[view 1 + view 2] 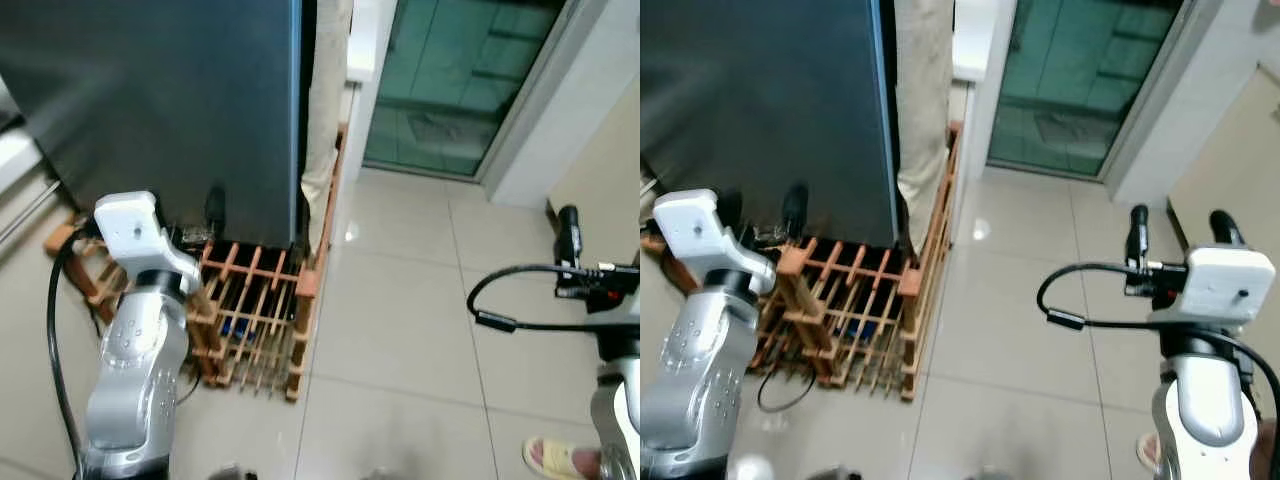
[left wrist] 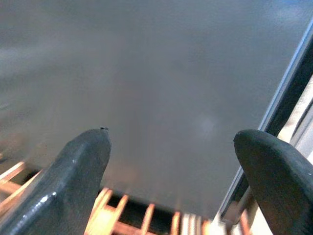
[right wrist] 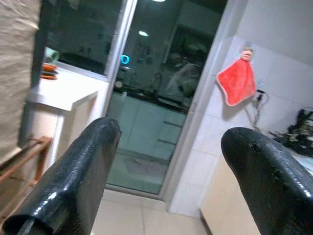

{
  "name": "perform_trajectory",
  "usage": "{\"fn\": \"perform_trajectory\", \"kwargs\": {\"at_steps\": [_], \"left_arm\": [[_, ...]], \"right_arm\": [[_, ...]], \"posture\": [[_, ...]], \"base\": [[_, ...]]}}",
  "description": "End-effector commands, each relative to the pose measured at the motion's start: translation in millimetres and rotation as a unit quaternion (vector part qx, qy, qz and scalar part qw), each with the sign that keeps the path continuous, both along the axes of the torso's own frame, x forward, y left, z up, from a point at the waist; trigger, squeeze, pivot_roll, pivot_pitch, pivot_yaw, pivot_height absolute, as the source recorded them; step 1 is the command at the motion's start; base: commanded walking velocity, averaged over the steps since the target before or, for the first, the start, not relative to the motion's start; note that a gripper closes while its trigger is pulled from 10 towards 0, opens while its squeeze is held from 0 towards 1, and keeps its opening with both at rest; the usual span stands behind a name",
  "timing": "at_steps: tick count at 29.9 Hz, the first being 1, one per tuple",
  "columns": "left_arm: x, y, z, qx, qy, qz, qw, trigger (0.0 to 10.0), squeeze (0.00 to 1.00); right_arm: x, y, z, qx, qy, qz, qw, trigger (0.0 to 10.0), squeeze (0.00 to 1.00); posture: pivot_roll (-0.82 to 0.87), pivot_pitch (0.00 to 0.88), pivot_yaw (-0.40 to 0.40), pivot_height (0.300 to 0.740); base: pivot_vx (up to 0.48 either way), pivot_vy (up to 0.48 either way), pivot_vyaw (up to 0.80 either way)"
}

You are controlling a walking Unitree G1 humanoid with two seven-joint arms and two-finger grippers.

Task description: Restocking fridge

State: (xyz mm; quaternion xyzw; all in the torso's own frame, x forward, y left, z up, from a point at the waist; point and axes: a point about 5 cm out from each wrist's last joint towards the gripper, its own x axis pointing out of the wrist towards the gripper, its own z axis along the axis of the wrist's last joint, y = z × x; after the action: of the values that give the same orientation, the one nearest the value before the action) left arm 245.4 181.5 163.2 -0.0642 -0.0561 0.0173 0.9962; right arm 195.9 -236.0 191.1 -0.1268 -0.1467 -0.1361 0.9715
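— Where's the fridge?

— The fridge [image 1: 170, 110] stands ahead to the left on a wooden slatted rack [image 1: 255, 315], door closed as far as I can judge. My left gripper [image 2: 171, 161] hovers just before its lower door, fingers spread wide, holding nothing.

— And the other?

— My right gripper [image 1: 1180, 235] is well apart, over the tiled floor [image 1: 400, 320], facing a glass door [image 3: 146, 98]; wide open, empty.

Left gripper [image 1: 762, 212] and right gripper [image 1: 1182, 232] both raised, fingers spread.
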Motion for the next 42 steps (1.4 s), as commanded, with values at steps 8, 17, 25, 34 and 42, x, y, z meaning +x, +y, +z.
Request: {"fn": "perform_trajectory", "kwargs": {"at_steps": [8,17,25,34,42], "left_arm": [[15.3,-35.6,68.7,-0.043,-0.143,-0.065,0.987,10.0,0.0],[20.9,-46.6,77.7,-0.049,-0.159,-0.076,0.983,10.0,0.0],[25.4,-48.6,77.4,-0.056,-0.148,-0.071,0.985,10.0,0.0],[37.5,-51.5,81.3,-0.046,-0.14,-0.082,0.986,10.0,0.0],[38.0,-52.0,76.6,-0.028,-0.125,-0.087,0.988,10.0,0.0]], "right_arm": [[12.5,28.9,29.3,-0.061,-0.07,0.062,0.994,10.0,0.0],[21.2,25.4,40.0,-0.075,-0.086,0.063,0.991,10.0,0.0],[29.5,25.8,36.9,-0.073,-0.078,0.069,0.992,10.0,0.0],[40.1,30.5,31.9,-0.063,-0.066,0.085,0.992,10.0,0.0],[47.0,41.9,27.1,-0.056,-0.062,0.106,0.991,10.0,0.0]], "posture": [[-0.16,0.0,-0.057,0.711],[-0.17,0.0,-0.07,0.711],[-0.17,0.0,-0.073,0.711],[-0.17,0.0,-0.065,0.711],[-0.15,0.0,-0.058,0.711]], "base": [[0.3,0.0,0.0],[0.476,0.0,0.0],[0.468,0.0,0.0],[0.103,0.0,0.0],[0.0,0.0,0.0]]}}
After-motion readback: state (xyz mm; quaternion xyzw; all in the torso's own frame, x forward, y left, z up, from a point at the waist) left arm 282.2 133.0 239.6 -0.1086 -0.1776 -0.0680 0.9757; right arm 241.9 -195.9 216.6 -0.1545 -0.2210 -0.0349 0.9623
